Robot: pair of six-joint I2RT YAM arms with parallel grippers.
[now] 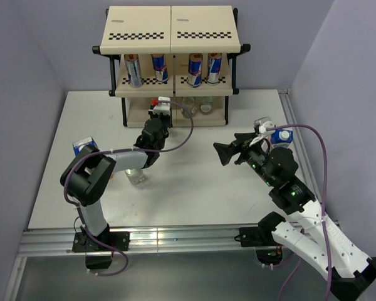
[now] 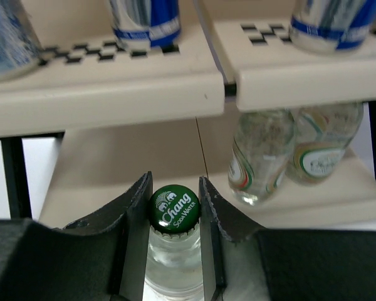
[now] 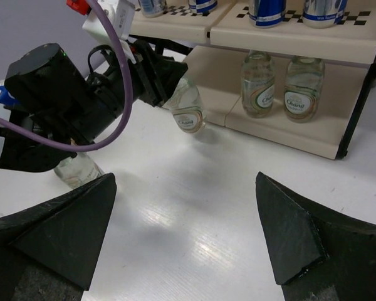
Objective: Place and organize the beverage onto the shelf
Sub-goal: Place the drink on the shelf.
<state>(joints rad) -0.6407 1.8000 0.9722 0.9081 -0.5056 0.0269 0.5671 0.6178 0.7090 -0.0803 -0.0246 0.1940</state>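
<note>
White table (image 1: 194,194), lavender walls (image 1: 25,63), metal front rail (image 1: 175,237).

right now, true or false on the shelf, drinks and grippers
1. The left gripper is shut on a clear green-capped glass bottle. True.
2. The right gripper is clamped shut. False: it is wide open and empty.
3. Four slim silver-blue-red cans stand on the middle tier of the cream checkered-edged shelf. True.
4. The shelf's bottom tier holds nothing. False: two clear bottles stand on its right half.
5. No bottle stands on the white table. False: a lone bottle stands by the left arm.
</note>
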